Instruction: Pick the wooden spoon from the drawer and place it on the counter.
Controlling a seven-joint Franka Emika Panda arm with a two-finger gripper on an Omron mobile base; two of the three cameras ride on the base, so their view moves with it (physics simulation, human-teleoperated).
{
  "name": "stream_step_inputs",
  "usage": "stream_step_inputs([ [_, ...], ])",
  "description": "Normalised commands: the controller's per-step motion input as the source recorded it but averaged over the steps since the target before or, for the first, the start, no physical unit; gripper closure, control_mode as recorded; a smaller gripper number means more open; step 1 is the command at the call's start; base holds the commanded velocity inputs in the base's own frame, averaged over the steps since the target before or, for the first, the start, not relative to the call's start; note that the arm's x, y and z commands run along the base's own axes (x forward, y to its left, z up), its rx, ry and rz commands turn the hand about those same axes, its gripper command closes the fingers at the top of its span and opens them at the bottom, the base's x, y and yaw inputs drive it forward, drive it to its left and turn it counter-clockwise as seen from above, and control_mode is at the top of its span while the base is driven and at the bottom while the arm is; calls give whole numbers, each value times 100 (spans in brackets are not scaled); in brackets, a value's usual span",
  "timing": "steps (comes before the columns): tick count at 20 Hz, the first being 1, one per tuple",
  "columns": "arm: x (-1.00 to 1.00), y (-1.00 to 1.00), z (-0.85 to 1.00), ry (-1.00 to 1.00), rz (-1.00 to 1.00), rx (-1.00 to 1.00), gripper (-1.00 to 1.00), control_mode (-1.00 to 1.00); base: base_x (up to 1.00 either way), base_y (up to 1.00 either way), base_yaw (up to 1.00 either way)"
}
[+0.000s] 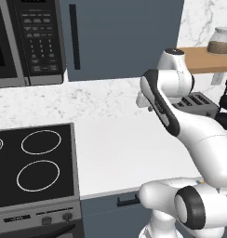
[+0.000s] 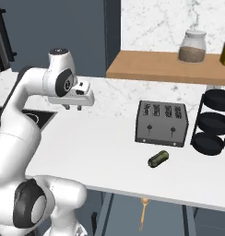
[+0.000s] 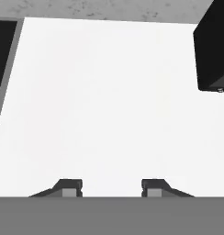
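The wooden spoon [image 2: 143, 213] lies in the drawer [image 2: 121, 213], which stands pulled out below the front edge of the white counter [image 2: 100, 152]. Its handle points toward me. My gripper [image 2: 73, 108] hovers above the counter's left part, well left of the spoon and higher than it. It points down. In the hand view my gripper [image 3: 110, 188] is open with nothing between its fingertips [image 3: 68, 187], and bare counter [image 3: 109, 101] lies beneath it. A slate-blue front with a short black handle [image 1: 128, 201] shows under the counter edge in the left base view.
A dark toaster [image 2: 161, 123] stands on the counter's right half, with an olive stubby cylinder [image 2: 158, 159] in front of it. A black tiered rack [image 2: 212, 122] is at the far right. The black stovetop [image 1: 34, 162] borders the counter on the left, under a microwave [image 1: 27, 42].
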Motion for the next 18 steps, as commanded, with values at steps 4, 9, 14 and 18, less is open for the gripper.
stream_step_inputs([
  [4,-21,-6,0,-1,0,0,-100,-100,0,0,0],
  [9,-66,-29,-17,-3,-4,1,-100,-100,0,0,0],
  [14,-64,-18,-41,0,-6,0,-100,-100,0,0,0],
  [18,-31,0,-57,0,-2,0,-100,-100,0,0,0],
])
